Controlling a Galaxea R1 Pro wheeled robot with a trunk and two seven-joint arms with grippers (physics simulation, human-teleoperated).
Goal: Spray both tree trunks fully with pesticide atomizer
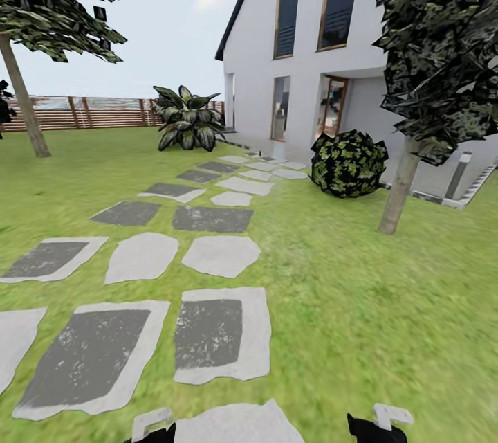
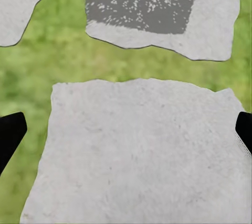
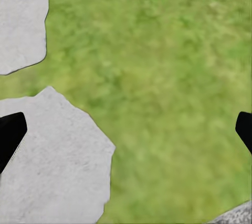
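Stage: travel was judged to be under way, with nothing yet picked up.
Left gripper (image 2: 126, 129): its dark fingertips were seen wide apart at the two edges of the wrist view, with nothing held; a pale paving slab (image 2: 142, 150) lay beneath it.
Right gripper (image 3: 126, 129): its fingers were likewise spread and empty, above grass (image 3: 168, 77) just beside a slab edge.
Atomizer: it could not be made out on the lawn or path, so its direction, long axis and nearer arm could not be told.
Trees: one trunk (image 1: 400, 195) stood far right, beside a round bush (image 1: 348, 163); another trunk (image 1: 25, 105) stood far left, near the fence (image 1: 104, 112).
Path: stepping stones (image 1: 211, 219) were laid from near centre toward the house (image 1: 304, 69).
Coming move: a search for the bottle was judged necessary first.
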